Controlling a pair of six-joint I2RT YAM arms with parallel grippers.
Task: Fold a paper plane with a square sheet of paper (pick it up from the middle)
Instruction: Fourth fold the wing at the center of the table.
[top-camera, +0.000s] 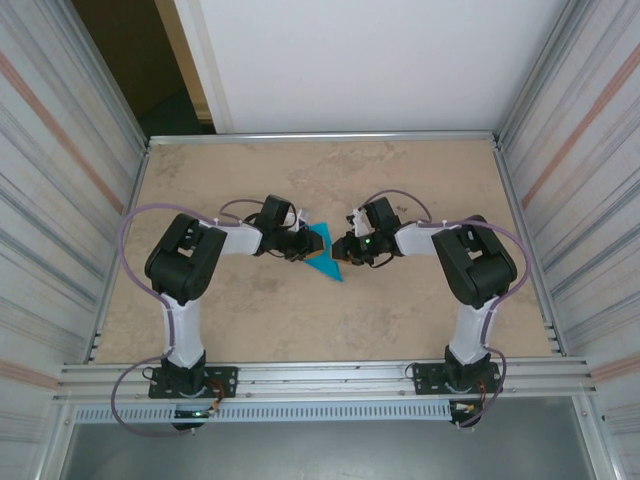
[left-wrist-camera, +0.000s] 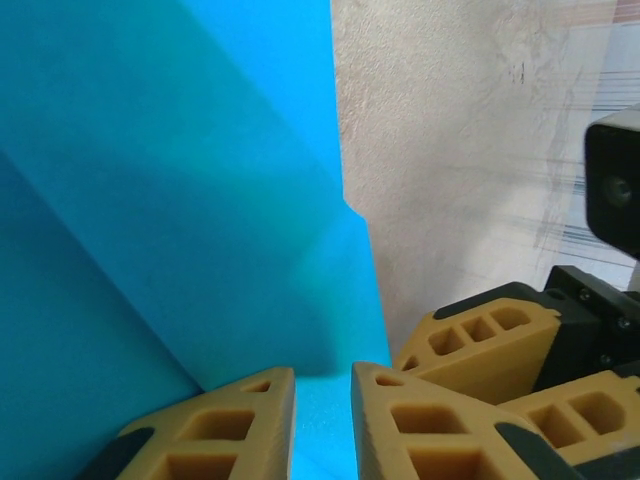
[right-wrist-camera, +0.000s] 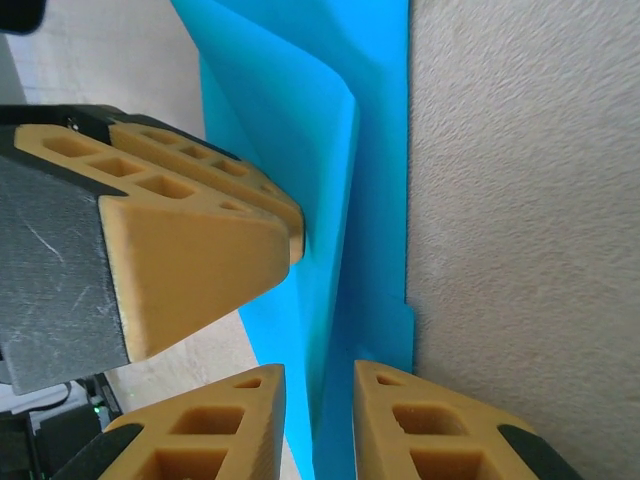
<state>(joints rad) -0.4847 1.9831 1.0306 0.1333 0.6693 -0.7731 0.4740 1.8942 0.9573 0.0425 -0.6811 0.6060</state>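
Over the table (top-camera: 400, 320), creased teal paper (top-camera: 326, 252) is straddled by slightly spread left jaws and right jaws, to be pinched squarely.

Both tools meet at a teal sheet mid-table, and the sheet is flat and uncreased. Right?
No: the teal sheet is creased and folded, as the right wrist view shows. The left tool and right tool do meet at it mid-table.

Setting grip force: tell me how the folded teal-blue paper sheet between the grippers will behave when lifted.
Likely floppy: the folded teal-blue paper sheet is thin, with a flap seemingly lifting off the beige table. Probably very light, so easily shifted. Its creases may give some stiffness along them.
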